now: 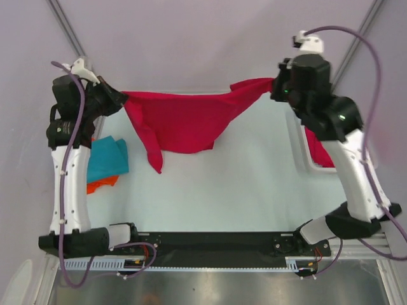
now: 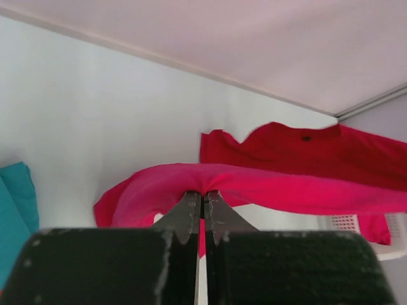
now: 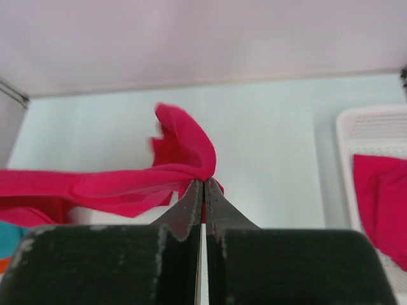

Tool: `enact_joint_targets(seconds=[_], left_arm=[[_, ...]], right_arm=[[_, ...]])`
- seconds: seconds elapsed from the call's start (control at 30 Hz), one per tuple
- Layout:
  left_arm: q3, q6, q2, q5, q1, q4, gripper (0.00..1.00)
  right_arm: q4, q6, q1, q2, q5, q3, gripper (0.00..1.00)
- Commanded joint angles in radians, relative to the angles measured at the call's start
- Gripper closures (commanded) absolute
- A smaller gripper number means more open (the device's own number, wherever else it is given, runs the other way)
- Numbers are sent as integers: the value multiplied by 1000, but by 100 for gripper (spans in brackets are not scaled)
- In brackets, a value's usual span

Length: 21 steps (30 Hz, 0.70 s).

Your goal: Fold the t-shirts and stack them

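Note:
A crimson red t-shirt point(image 1: 181, 121) hangs stretched in the air between my two grippers over the far part of the table. My left gripper point(image 1: 122, 97) is shut on its left end point(image 2: 203, 184). My right gripper point(image 1: 275, 86) is shut on its right end point(image 3: 191, 159). A sleeve hangs down toward the table at the left. A teal t-shirt point(image 1: 107, 159) lies on an orange one point(image 1: 102, 185) at the left, beside my left arm. Another crimson t-shirt point(image 1: 318, 149) lies in the white basket point(image 1: 308, 166) at the right; it also shows in the left wrist view point(image 2: 305, 149) and right wrist view point(image 3: 381, 197).
The white mesh basket point(image 3: 375, 127) stands at the table's right edge under my right arm. The pale table point(image 1: 222, 190) runs from the held shirt to the black base rail point(image 1: 210, 241). Grey walls close the back and sides.

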Motion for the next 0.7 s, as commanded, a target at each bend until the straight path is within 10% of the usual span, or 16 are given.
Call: enact_joint_targets(seconds=[0.0, 0.3, 0.67], left_arm=[[70, -79, -122, 37, 7, -13, 100], [248, -90, -188, 43, 5, -142, 100], [264, -66, 179, 155, 7, 1, 100]], right_arm=[[-176, -29, 13, -103, 119, 122, 100], [-210, -22, 20, -217, 162, 189, 100], [-75, -49, -285, 86, -80, 246, 100]])
